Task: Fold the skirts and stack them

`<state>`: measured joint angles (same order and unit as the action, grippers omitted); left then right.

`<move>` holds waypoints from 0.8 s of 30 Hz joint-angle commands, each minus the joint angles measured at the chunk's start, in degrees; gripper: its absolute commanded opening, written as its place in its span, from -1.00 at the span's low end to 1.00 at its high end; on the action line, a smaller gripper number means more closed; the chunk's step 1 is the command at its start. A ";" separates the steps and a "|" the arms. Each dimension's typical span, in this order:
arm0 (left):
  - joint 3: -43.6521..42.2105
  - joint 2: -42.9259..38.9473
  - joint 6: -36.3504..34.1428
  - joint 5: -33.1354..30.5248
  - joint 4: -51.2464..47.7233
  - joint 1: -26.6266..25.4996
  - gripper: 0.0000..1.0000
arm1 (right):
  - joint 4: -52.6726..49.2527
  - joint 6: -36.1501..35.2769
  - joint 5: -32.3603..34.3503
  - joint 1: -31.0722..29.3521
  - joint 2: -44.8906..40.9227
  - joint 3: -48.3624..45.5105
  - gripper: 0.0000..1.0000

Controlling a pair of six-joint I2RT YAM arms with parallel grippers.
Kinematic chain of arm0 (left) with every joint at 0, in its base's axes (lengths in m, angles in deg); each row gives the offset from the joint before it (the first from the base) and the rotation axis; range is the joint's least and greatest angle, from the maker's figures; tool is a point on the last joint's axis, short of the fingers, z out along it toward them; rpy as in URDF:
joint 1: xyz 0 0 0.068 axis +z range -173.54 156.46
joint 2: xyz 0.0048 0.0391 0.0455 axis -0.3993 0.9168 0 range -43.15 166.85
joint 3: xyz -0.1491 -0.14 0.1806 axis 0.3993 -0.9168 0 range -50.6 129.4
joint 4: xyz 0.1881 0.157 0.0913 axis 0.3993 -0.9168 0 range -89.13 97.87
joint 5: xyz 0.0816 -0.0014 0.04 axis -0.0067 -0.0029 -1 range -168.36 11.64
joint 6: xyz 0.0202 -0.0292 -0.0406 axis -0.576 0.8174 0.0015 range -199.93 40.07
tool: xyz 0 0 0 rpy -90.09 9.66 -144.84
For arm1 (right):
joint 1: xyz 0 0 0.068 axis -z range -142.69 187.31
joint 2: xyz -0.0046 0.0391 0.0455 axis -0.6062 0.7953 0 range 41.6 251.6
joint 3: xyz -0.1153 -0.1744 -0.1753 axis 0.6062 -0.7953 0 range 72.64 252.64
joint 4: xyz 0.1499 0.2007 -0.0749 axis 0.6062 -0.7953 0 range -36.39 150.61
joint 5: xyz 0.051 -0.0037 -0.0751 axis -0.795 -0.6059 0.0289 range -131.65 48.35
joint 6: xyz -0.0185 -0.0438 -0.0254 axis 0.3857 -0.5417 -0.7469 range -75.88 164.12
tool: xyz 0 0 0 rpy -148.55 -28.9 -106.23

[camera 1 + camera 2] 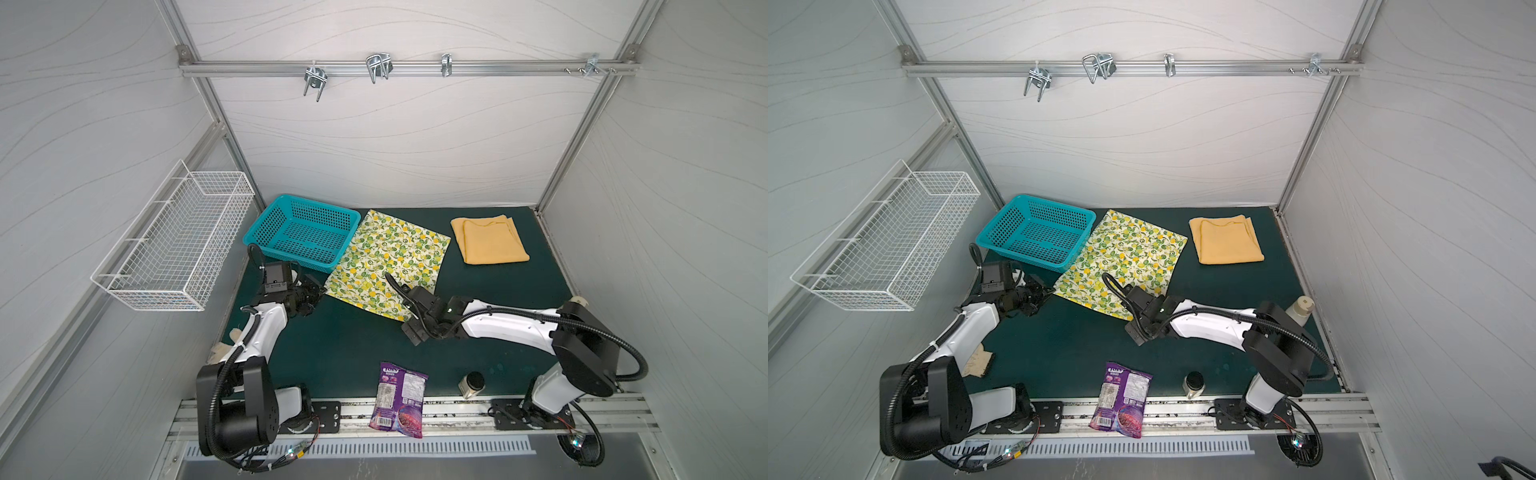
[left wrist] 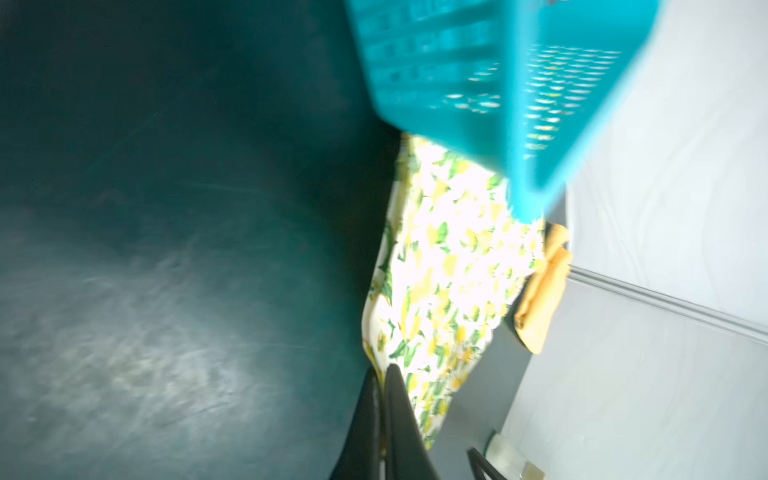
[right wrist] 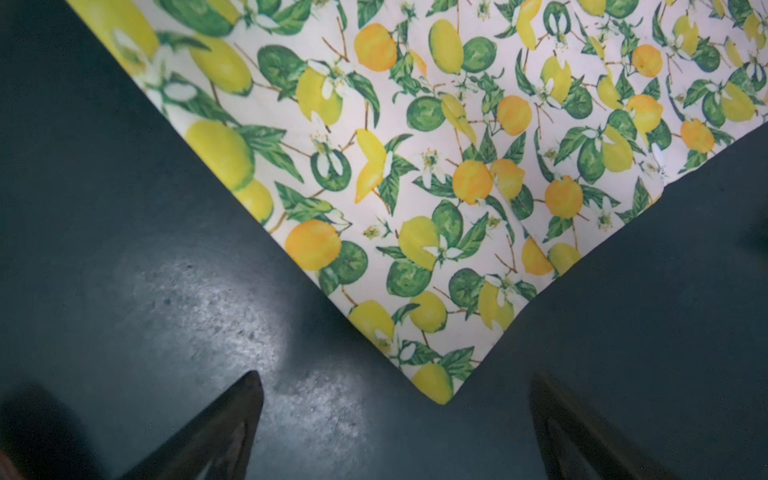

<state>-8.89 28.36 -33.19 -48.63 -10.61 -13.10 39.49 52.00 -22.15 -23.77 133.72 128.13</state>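
A shiny purple plastic snack bag (image 1: 399, 401) lay lowest in the frame; one skirt was folded, one was not.
The left gripper (image 2: 380, 370) pinched a corner of the flat cream lemon-print cloth skirt (image 1: 386, 257), mid-frame. The right gripper (image 3: 395, 376) hung wide open, empty. The folded mustard-yellow cloth skirt (image 1: 492, 243) sat upper right, unstacked.

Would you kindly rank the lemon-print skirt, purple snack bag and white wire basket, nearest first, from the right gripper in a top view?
1. Lemon-print skirt, corner by the right gripper.
2. Purple snack bag, front edge.
3. White wire basket, left wall.
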 commanded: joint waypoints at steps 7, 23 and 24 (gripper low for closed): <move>10.82 5.00 -3.08 6.56 -7.70 -0.07 -1.00 | 6.26 -2.68 2.39 -2.28 2.83 -1.65 0.92; 16.91 8.13 -3.23 7.00 -9.72 -0.02 -1.00 | 5.57 -1.64 7.55 -1.51 6.21 -0.90 0.49; 16.83 8.12 -3.18 6.94 -9.65 -0.06 -1.00 | 5.57 -1.54 7.50 -1.29 6.14 -0.86 0.46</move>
<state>5.82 36.18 -35.66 -42.53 -19.85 -13.10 44.71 50.34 -16.07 -25.54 139.29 126.75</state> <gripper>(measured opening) 0.047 0.743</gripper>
